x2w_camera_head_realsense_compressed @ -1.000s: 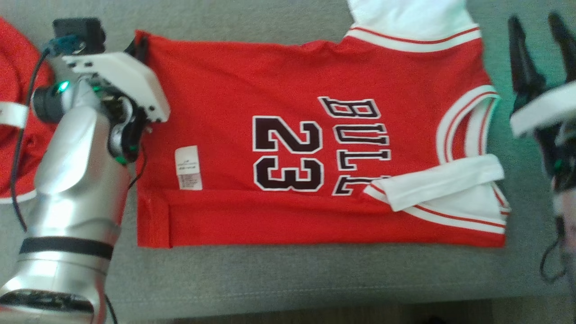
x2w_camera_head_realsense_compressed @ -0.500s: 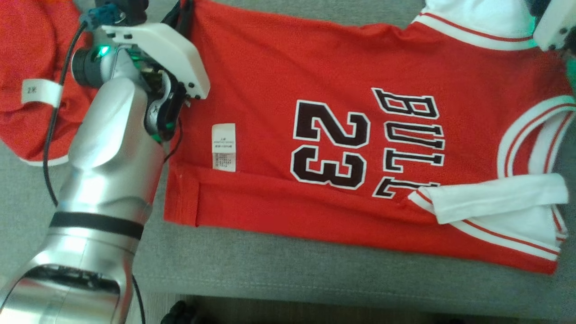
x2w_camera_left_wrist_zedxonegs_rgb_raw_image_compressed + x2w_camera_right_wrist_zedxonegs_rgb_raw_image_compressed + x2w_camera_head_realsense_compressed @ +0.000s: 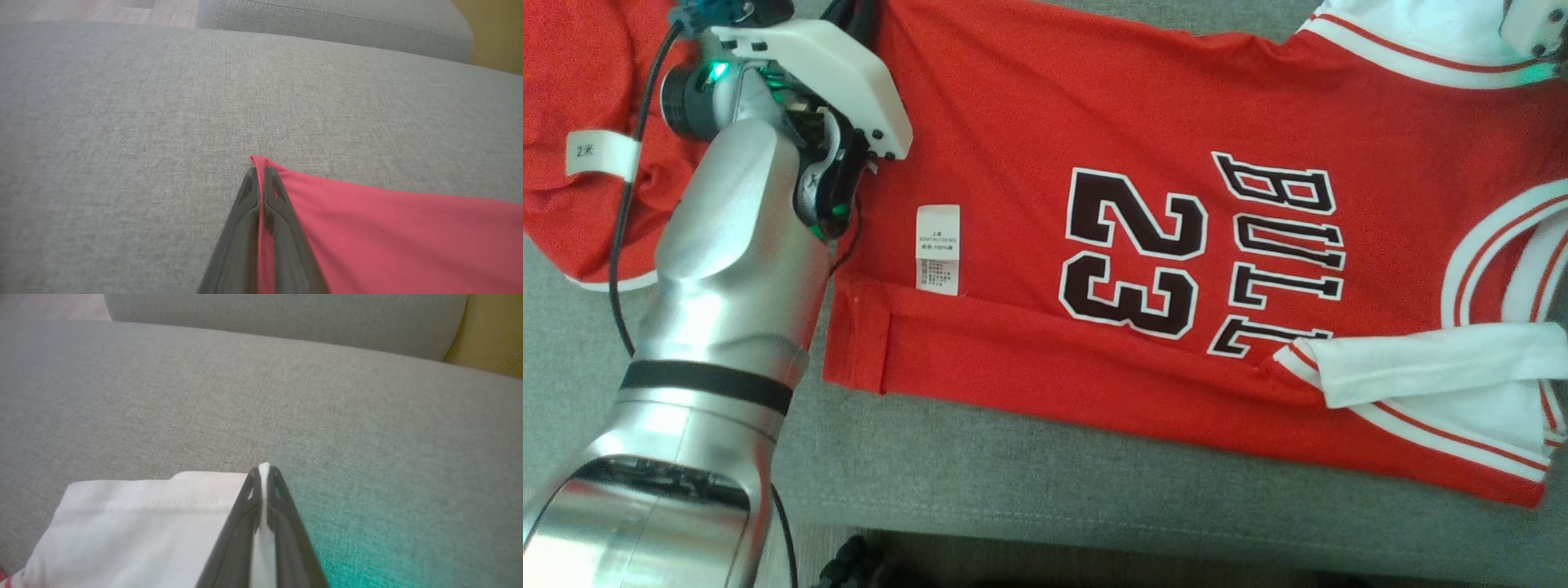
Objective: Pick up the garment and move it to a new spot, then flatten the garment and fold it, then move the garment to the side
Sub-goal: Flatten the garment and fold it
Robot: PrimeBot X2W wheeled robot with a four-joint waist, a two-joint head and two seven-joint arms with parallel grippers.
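Note:
The garment (image 3: 1094, 106) is a red jersey with white sleeves and black "23" lettering, spread across the grey sofa cushion (image 3: 1013, 490). Its near edge is folded over, with a white sleeve (image 3: 1429, 359) lying on it. In the left wrist view my left gripper (image 3: 260, 171) is shut on a red corner of the garment (image 3: 388, 228), low over the cushion. My left arm (image 3: 735, 269) reaches up the left side in the head view. My right gripper (image 3: 264, 469) is shut on the edge of the other white sleeve (image 3: 143, 522); its pale wrist housing (image 3: 1531, 28) shows at the top right.
A second red cloth (image 3: 572, 82) lies at the far left, beside my left arm, whose cable has a white label. The cushion's front edge (image 3: 1094, 539) runs along the bottom, with dark floor below. The sofa backrest (image 3: 327, 20) rises beyond the cushion, and something yellow (image 3: 490, 335) lies to its right.
The head camera has shifted, so the jersey sits higher and further right. My right gripper went from open beside the jersey to shut on the white sleeve. The left grip is unchanged.

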